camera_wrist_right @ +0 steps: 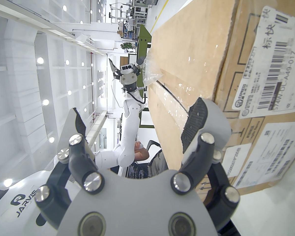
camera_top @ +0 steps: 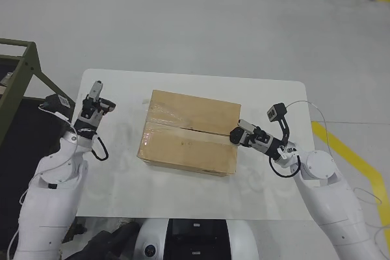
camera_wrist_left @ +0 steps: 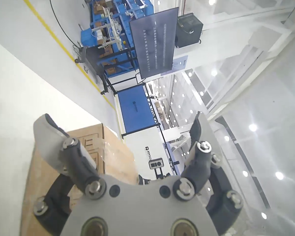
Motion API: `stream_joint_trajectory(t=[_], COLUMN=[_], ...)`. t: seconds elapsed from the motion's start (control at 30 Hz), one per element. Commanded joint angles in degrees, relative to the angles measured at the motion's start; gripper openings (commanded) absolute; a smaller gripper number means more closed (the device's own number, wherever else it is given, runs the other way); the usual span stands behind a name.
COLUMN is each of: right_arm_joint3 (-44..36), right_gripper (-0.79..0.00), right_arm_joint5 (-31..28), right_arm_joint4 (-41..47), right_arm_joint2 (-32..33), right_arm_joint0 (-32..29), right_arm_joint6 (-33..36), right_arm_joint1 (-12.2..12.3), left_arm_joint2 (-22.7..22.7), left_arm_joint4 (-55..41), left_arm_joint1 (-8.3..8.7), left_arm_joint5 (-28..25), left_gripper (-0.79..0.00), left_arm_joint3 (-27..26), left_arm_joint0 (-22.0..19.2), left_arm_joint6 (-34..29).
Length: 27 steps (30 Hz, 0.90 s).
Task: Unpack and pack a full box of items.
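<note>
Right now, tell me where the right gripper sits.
In the top view the right gripper is open at the right end of the cardboard box, level with its top seam, above the white table.

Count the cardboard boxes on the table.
1. The cardboard box sits in the middle of the table, top flaps down, between the open left gripper and the open right gripper. Smaller boxes could be hidden inside.

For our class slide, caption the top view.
Closed cardboard box on white table, open right pincer at one end, left pincer apart.
</note>
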Motion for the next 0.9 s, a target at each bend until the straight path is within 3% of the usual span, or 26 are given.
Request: stream_joint_trajectory(t=[0.0,0.47,0.87], right_arm_joint3=[0.0,0.0,0.0], right_gripper=[0.0,0.0,0.0], right_arm_joint5=[0.0,0.0,0.0], right_arm_joint4=[0.0,0.0,0.0], right_arm_joint2=[0.0,0.0,0.0], right_arm_joint0=[0.0,0.0,0.0], right_arm_joint6=[0.0,0.0,0.0], right_arm_joint1=[0.0,0.0,0.0], left_arm_joint2=[-0.8,-5.4,-5.4], left_arm_joint4=[-0.3,-1.9,-1.9], left_arm_joint1=[0.05,0.51,0.51], left_arm_joint5=[0.3,2.3,2.3], left_gripper=[0.0,0.0,0.0], left_arm_joint3=[1.4,6.7,6.7], left_arm_joint0=[-0.8,-3.2,-3.2], left_arm_joint6=[-0.6,-6.7,-6.7])
